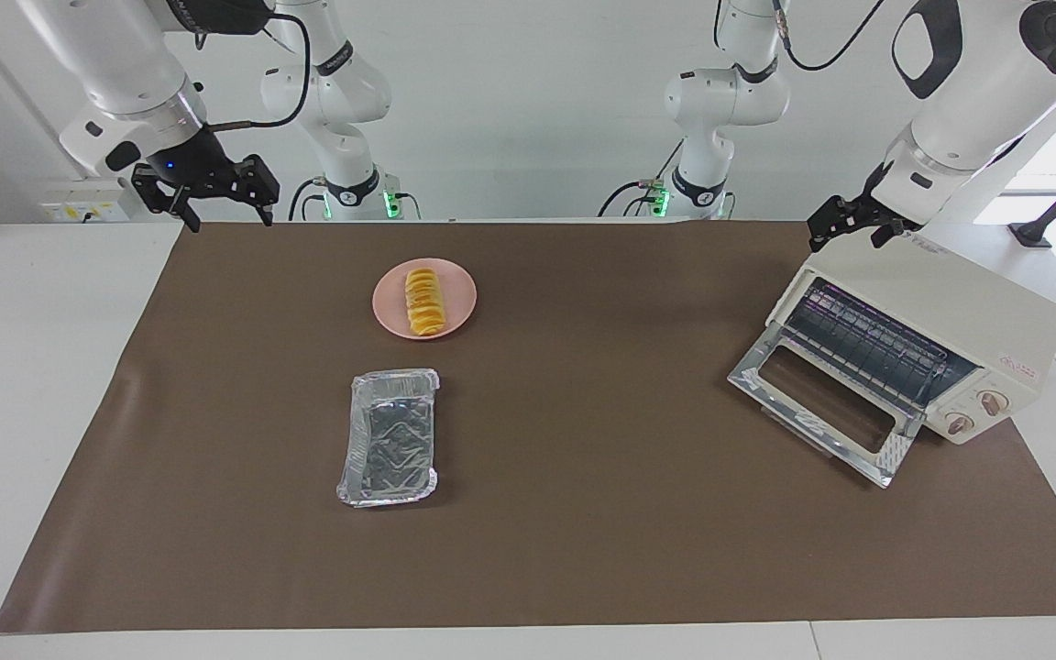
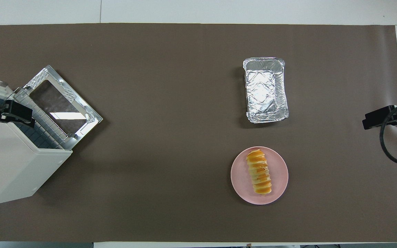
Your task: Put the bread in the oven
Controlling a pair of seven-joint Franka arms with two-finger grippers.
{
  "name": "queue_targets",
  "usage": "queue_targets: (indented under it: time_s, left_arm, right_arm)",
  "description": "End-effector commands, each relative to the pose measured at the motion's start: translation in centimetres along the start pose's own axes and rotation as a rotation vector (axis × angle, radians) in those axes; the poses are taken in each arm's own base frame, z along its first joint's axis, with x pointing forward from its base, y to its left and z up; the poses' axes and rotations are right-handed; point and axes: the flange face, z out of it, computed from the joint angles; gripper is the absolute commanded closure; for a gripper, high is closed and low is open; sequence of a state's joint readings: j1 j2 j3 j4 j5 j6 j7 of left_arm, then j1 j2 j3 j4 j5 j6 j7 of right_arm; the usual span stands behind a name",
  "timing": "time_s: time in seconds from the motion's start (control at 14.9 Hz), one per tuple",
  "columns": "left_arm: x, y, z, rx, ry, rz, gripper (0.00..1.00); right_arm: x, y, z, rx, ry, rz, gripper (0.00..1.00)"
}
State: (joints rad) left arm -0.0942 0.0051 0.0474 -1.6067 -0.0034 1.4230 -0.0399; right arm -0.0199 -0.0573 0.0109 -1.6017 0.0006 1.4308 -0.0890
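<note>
The right tool (image 1: 207, 197) hangs in the air with fingers apart over the worktop (image 1: 583, 513) edge, holding nothing. The left tool (image 1: 858, 220), also apart and holding nothing, hovers over the oven (image 1: 977, 321), whose door is down. The bread (image 1: 424, 300) lies on a pink plate (image 1: 459, 298), well apart from both tools. A foil tray (image 1: 390, 440) lies farther out.

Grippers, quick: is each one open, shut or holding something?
Left gripper: open, empty, over the oven.
Right gripper: open, empty, raised at its own end of the table.
</note>
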Motion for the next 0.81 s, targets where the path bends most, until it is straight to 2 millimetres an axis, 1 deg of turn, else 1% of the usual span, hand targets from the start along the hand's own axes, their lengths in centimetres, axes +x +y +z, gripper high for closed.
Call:
queue_targets:
  time_s: [0.0,0.54,0.6,0.67,0.74]
  left_arm:
    - [-0.6,-0.1,-0.3,0.017,0.016,-0.002,0.0]
    - [-0.6,-0.1,-0.3,0.017,0.018,-0.002,0.0]
    - [-0.6,-0.2,-0.3,0.017,0.016,-0.003,0.0]
    - [-0.6,-0.2,-0.3,0.017,0.018,-0.003,0.0]
    - [-0.6,-0.2,-0.3,0.017,0.016,-0.003,0.0]
  right_arm:
    - [-0.4,0.0,0.1,-0.013,-0.004,0.013,0.0]
    - [-0.8,-0.4,0.3,-0.011,-0.029,-0.013,0.0]
    - [-1.2,-0.8,0.4,-0.005,-0.04,-0.018,0.0]
    - [-1.7,-2.4,1.5,-0.002,-0.065,-0.046,0.0]
    - [-2.4,-3.7,2.4,-0.006,-0.077,-0.066,0.0]
